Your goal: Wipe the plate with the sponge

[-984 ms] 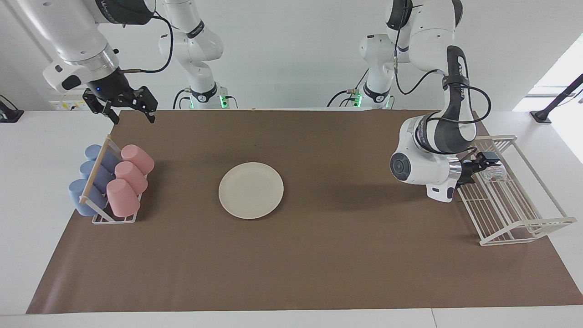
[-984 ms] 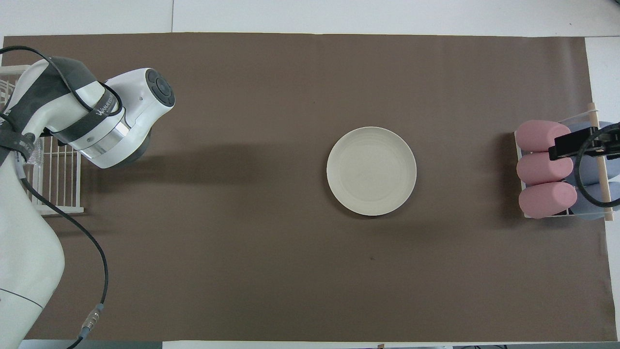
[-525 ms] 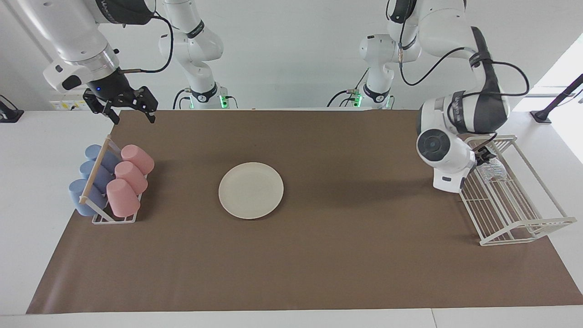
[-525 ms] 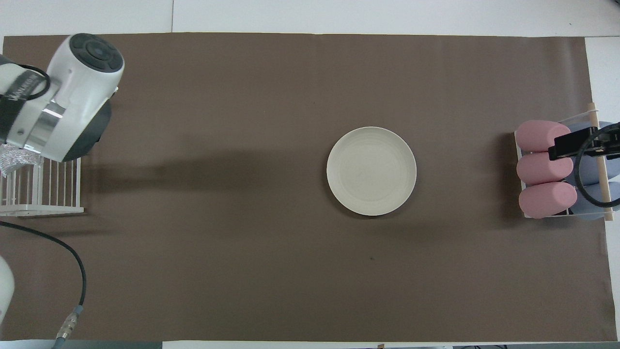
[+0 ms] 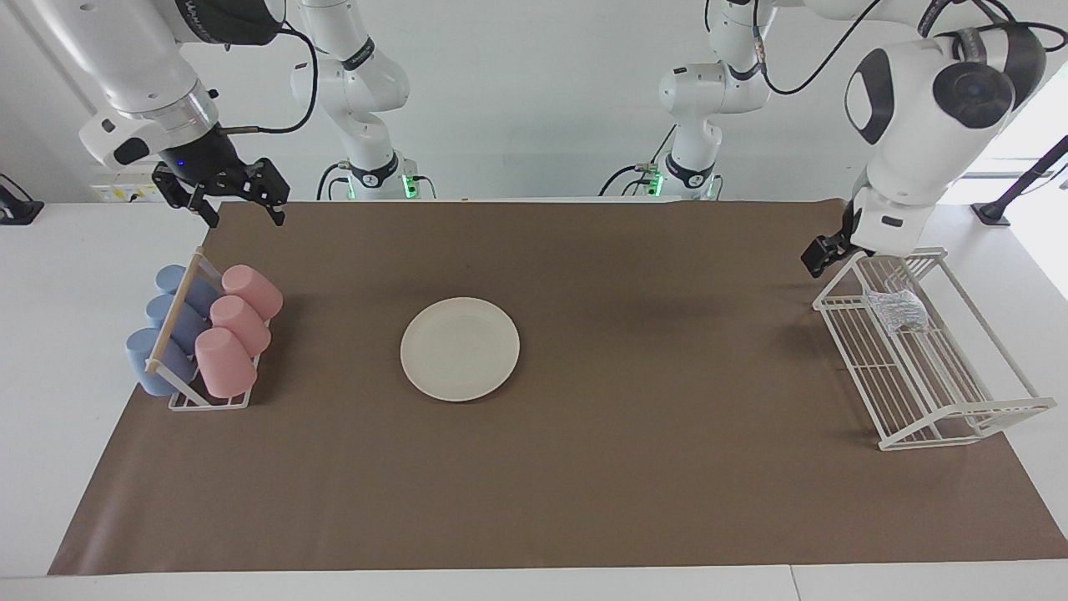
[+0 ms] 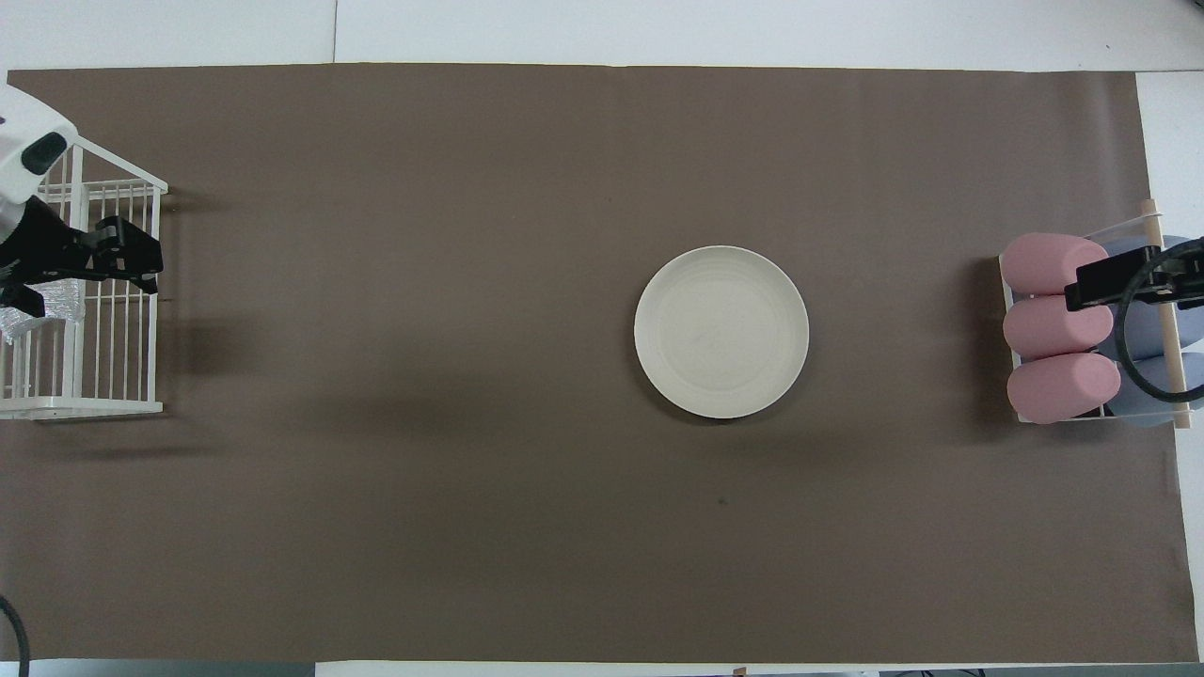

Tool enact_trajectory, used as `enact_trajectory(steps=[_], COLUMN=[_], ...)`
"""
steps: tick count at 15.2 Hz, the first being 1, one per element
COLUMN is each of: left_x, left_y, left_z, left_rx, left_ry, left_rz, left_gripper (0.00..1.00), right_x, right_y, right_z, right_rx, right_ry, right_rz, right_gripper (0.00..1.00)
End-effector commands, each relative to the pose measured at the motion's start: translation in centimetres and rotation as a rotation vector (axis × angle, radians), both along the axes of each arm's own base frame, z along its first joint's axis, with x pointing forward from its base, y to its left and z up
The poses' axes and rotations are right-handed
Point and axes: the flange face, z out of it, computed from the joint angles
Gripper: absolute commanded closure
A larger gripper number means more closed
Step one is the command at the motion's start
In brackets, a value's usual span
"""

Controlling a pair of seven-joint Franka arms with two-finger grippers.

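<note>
Brown mat (image 5: 584,467) covers the table. White wire rack (image 5: 926,367) at the left arm's end; sponge (image 5: 898,310) lies in it, untouched. Plate (image 5: 460,349) sits mid-mat, bare. Cup rack (image 5: 204,334) with pink and blue cups at the right arm's end. Left gripper (image 5: 834,250) hangs over the wire rack's edge, jaws spread, empty. Right gripper (image 5: 242,213) waits raised near the cup rack, jaws spread.

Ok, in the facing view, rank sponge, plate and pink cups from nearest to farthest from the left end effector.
From the left end effector:
1. Sponge, in the white wire rack just below it.
2. Plate, mid-table.
3. Pink cups, in the holder at the right arm's end.
</note>
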Motion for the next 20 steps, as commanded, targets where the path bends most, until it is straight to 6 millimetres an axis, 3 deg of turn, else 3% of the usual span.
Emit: enact_trajectory(steps=[1, 3, 4, 6, 13, 20], left_x=[-4.8, -5.5, -5.1, -4.0, -4.1, -4.0], left_y=[0.8, -0.1, -1.0, -0.6, -0.9, -0.5], left_z=[2.7, 3.7, 4.2, 5.7, 5.0, 5.5], left_rx=[-0.085, -0.110, -0.144, -0.188, -0.149, -0.149], left_ry=[0.013, 0.007, -0.005, -0.034, 0.006, -0.014], left_rz=[-0.058, -0.051, -0.027, 0.042, -0.072, -0.069], left_gripper=[0.00, 0.00, 0.00, 0.00, 0.00, 0.00], right_x=[0.3, 0.4, 0.4, 0.4, 0.4, 0.4], right_y=[0.3, 0.3, 0.2, 0.2, 0.3, 0.3], right_z=[0.2, 0.3, 0.4, 0.4, 0.4, 0.4], right_rx=[-0.003, -0.003, -0.004, -0.004, -0.004, -0.004], right_ry=[-0.003, -0.005, -0.006, -0.006, -0.006, -0.008], right_rz=[-0.013, -0.013, -0.015, -0.015, -0.020, -0.020], right_gripper=[0.00, 0.00, 0.00, 0.00, 0.00, 0.00])
